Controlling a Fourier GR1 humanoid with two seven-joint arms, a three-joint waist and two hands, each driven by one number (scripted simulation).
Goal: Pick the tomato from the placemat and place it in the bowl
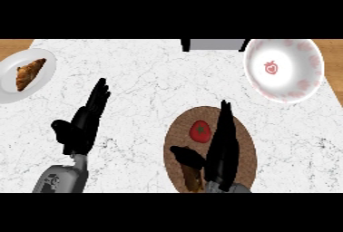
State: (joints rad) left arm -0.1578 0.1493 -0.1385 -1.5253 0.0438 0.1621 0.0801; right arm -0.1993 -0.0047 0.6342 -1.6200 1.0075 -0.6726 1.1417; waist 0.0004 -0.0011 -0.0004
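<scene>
Tomato (200, 130) lies on the round brown placemat (181, 136), just to the left of the right hand's (221, 149) straight fingers and ahead of its thumb, which juts out to the left lower down; whether the fingers touch the fruit cannot be told, but nothing is curled round it. That right hand is released, fingers stretched forward over the placemat, so the step in hand reads as the approach to the pick: the tomato has not yet been taken and none of the carrying is done. The next move, as a judgement, calls for the hand to shift slightly left and close fingers and thumb about the tomato, then lift and carry it forward and to the right, where the white bowl (285, 68) with pink markings sits well apart from the hand, near the counter's (147, 90) far right corner. A round fruit may roll away if nudged before the thumb comes in behind it. The left hand (84, 122) shows well to the left of the placemat, open and still, fingers up, resting. Far beyond it to the left a plate (10, 77) holds a croissant (30, 74). No brand, label or readable writing shows; the bowl bears only a small red strawberry-like motif at its centre.
</scene>
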